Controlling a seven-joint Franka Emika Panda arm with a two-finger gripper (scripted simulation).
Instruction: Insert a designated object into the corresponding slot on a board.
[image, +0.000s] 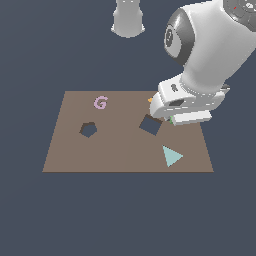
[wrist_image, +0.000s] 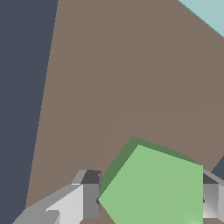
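Note:
The green pentagon block (wrist_image: 153, 188) lies flat between my two fingers (wrist_image: 89, 199), and both pads touch its sides. In the exterior view only a green sliver of it (image: 172, 120) shows under my hand, at the board's right side, just right of the square hole. My gripper (image: 173, 121) is low over the brown board (image: 120, 152) and shut on the block. The dark pentagon slot (image: 88, 129) is on the board's left part, far from the gripper.
A dark square hole (image: 150, 124) sits right beside the gripper. A pale teal triangle (image: 171, 155) lies near the board's front right and also shows in the wrist view (wrist_image: 205, 13). A pink letter G (image: 100, 103) lies at the back left. An orange piece (image: 150, 100) peeks out behind my hand.

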